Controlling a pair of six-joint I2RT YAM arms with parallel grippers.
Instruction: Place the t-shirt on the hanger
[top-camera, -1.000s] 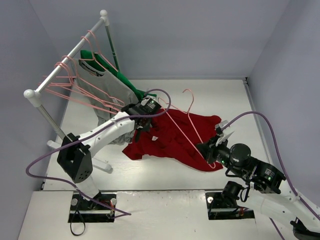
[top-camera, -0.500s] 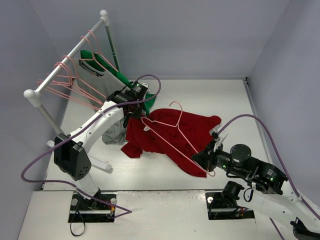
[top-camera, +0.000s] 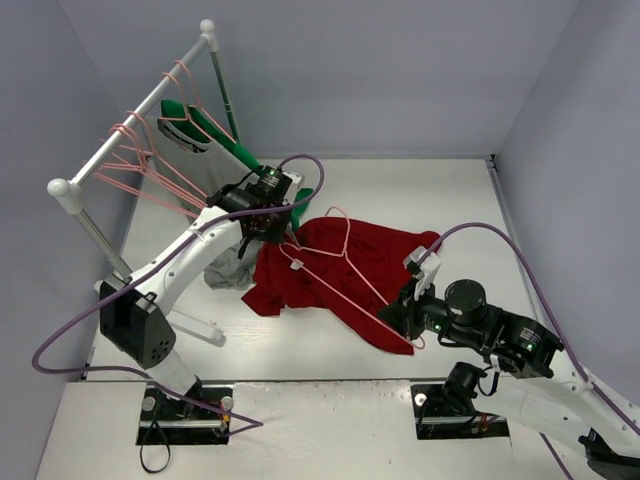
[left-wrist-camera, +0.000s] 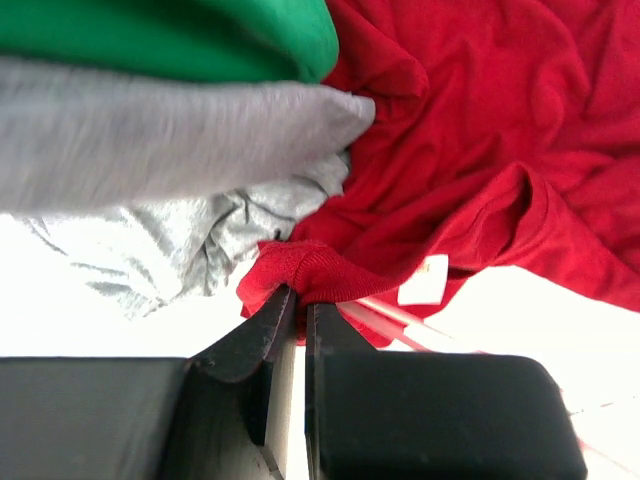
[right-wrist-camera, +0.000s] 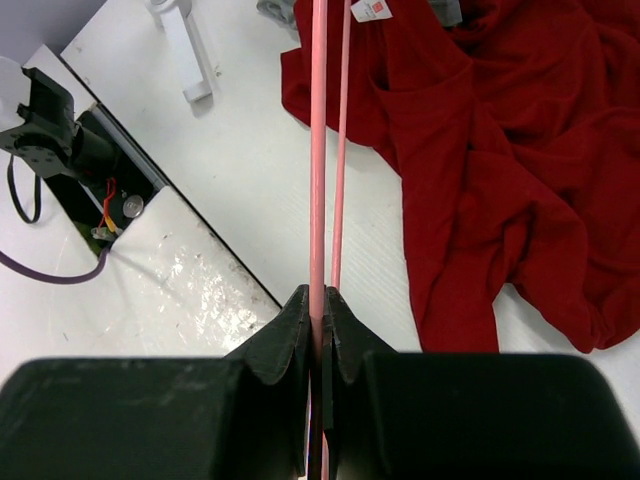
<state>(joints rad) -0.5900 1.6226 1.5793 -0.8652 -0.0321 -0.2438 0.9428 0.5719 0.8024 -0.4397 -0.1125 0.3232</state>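
The red t-shirt (top-camera: 385, 255) lies crumpled on the table (top-camera: 450, 190) between the two arms. We see the left gripper (left-wrist-camera: 297, 300) pinched shut on a fold of its ribbed edge, just beside a grey shirt (left-wrist-camera: 150, 150) and a green garment (left-wrist-camera: 200, 30) hanging from the rack (top-camera: 140, 110). The right gripper (right-wrist-camera: 320, 300) is clamped tight on a pink hanger (right-wrist-camera: 318, 150), whose wire crosses the t-shirt in the overhead view.

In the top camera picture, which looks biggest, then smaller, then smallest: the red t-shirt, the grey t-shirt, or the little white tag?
1. red t-shirt
2. grey t-shirt, though it hangs up nearer the camera, which may flatter it
3. white tag
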